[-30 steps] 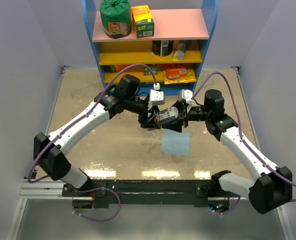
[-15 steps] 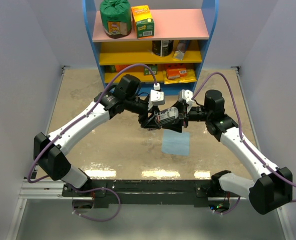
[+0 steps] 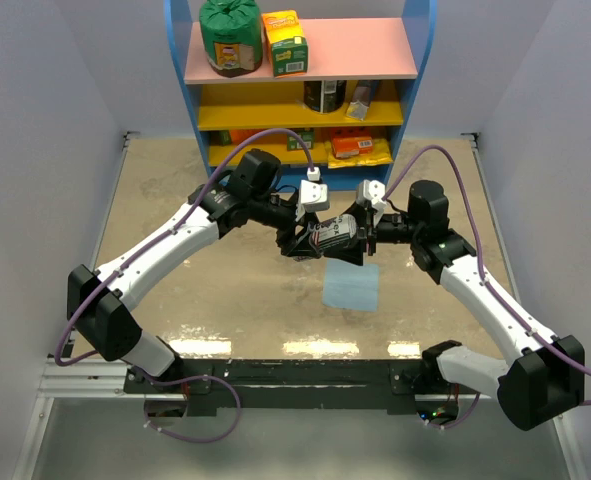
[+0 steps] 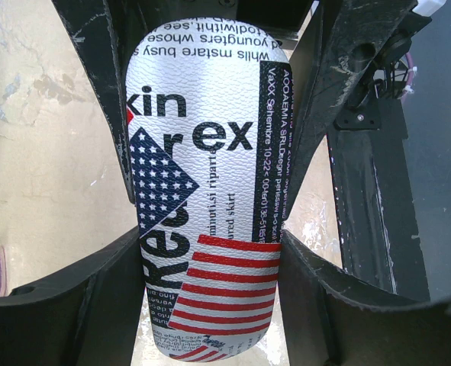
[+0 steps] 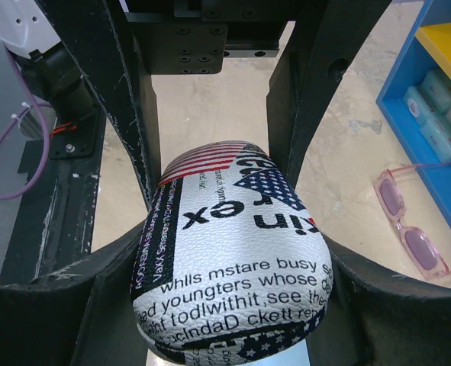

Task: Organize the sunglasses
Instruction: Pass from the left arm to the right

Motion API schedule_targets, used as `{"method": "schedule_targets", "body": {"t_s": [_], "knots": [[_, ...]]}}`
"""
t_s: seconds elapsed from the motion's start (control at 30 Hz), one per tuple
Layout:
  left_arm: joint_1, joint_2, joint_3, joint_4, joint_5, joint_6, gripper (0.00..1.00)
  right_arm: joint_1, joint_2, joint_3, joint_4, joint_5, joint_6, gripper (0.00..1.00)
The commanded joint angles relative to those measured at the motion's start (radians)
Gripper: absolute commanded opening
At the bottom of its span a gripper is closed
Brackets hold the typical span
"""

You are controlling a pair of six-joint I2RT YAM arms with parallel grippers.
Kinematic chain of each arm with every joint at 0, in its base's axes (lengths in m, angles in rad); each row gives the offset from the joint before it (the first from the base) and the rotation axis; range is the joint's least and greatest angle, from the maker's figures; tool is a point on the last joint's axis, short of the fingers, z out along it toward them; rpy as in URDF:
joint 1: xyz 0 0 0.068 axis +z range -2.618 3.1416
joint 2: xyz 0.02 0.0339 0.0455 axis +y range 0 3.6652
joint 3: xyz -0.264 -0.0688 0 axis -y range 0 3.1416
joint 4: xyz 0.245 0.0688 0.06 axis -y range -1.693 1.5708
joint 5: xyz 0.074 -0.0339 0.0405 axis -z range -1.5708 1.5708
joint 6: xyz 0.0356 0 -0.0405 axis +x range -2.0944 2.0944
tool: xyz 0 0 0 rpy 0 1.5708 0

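Hardly any movement: left gripper (image 4: 210, 255) and right gripper (image 5: 233, 229) still pinch the pouch (image 4: 210, 168), so the sunglasses (image 5: 421, 245) seemingly aren't packed yet.

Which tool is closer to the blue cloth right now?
Right. The right tool hangs over the far edge of the cloth; the left tool sits further to the left. Both grip the pouch.

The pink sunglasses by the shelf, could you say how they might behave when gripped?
The sunglasses look light, with a slim pink frame. The slender arms probably flex or fold if squeezed. Lying flat on the table, they likely slide rather than roll.
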Motion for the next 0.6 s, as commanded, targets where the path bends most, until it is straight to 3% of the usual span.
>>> {"method": "schedule_targets", "body": {"t_s": [0.0,0.57], "knots": [[-0.005,0.001,0.022,0.023,0.012,-0.032,0.0,0.0,-0.025,-0.003,0.029,0.041,-0.036,0.0],[-0.005,0.011,0.029,0.013,0.009,-0.023,0.0,0.0,-0.027,-0.006,0.025,0.046,-0.044,0.0]]}}
